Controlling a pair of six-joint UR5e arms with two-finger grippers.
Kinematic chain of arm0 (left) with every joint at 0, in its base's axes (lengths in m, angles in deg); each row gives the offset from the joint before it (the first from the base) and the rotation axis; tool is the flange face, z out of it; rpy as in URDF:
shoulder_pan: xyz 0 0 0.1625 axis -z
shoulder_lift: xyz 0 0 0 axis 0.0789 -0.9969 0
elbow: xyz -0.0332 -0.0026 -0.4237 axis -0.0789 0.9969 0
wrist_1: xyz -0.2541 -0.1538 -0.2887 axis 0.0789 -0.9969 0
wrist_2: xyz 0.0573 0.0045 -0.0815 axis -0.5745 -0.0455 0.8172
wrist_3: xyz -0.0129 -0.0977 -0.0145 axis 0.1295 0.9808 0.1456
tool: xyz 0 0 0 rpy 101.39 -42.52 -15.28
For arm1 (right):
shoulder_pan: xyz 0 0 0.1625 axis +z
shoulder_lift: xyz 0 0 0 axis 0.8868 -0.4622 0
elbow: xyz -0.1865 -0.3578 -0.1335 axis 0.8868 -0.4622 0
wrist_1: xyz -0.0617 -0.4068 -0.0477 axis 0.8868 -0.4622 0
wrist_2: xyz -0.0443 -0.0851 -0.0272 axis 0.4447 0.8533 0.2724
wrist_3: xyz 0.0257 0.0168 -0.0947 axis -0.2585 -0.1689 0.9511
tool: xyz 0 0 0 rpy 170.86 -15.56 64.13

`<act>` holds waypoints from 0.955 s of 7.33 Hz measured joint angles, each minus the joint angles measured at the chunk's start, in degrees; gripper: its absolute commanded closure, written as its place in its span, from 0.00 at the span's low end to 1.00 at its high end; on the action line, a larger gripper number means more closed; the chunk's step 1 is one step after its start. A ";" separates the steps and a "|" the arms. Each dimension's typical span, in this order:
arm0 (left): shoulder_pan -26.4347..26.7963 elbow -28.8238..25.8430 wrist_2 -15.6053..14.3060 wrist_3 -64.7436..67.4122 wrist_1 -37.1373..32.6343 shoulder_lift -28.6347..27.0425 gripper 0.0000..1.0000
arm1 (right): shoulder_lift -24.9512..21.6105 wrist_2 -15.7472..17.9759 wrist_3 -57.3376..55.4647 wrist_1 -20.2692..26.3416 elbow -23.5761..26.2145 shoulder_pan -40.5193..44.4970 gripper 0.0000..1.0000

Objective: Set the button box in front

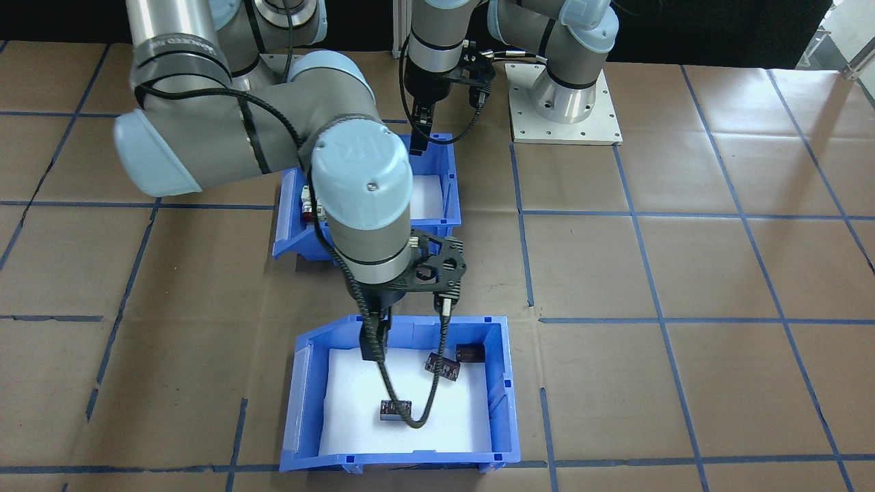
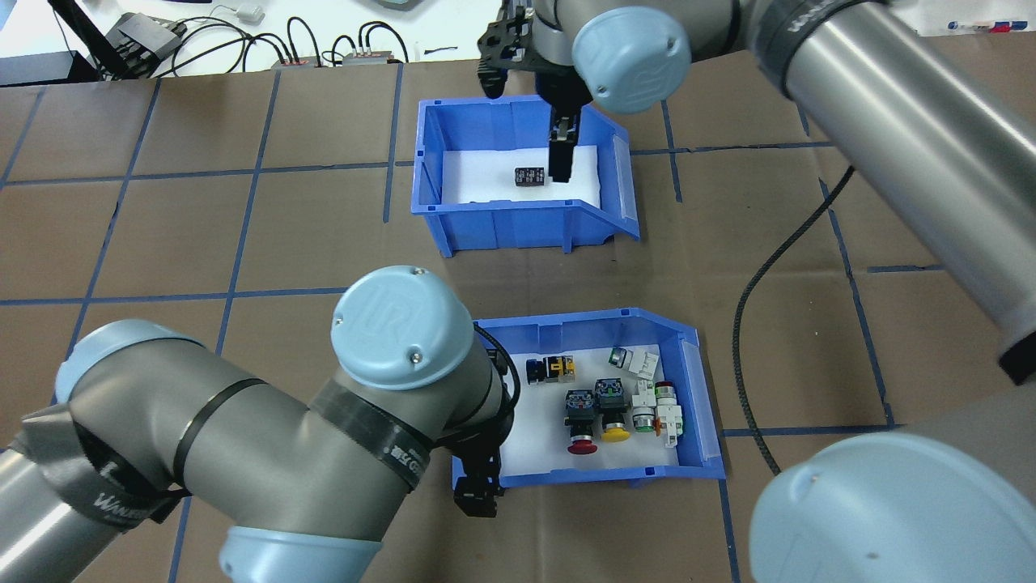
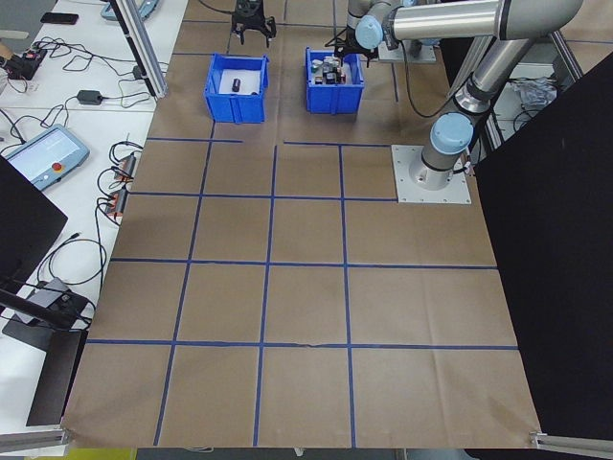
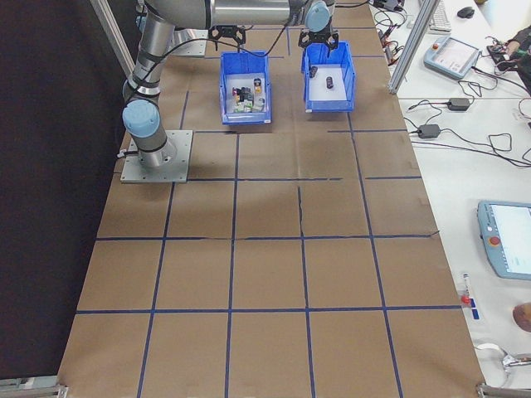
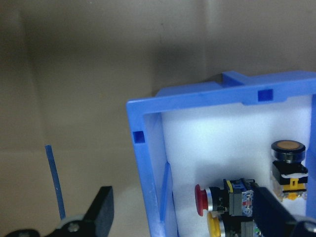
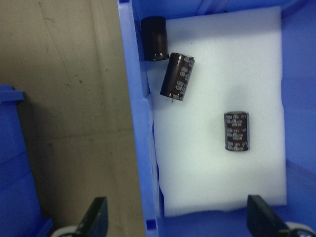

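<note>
Left fingers spread astride the button box wall; right fingers spread over the other bin.

1. Counter: brown covering, marked by a grid of blue tape lines.
2. Button box: blue bin near the robot base, largely hidden behind the right arm's wrist; white foam floor partly visible.
3. Left pincer: at that bin's rear wall; opening not discernible.
4. Second blue bin: nearer the camera, white floor, three small black cylinders.
5. Right pincer: at this bin's rear wall.
</note>
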 measured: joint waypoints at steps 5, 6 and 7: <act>5.82 0.26 0.70 7.04 9.46 -7.60 0.03 | 6.04 0.02 0.10 -6.96 1.81 3.84 0.00; 6.31 0.36 1.21 7.23 9.91 -8.26 0.03 | 6.73 0.13 0.15 -8.17 2.34 3.87 0.00; 6.63 0.41 1.44 7.45 10.08 -9.06 0.09 | 6.91 0.47 0.18 -8.67 2.80 3.85 0.21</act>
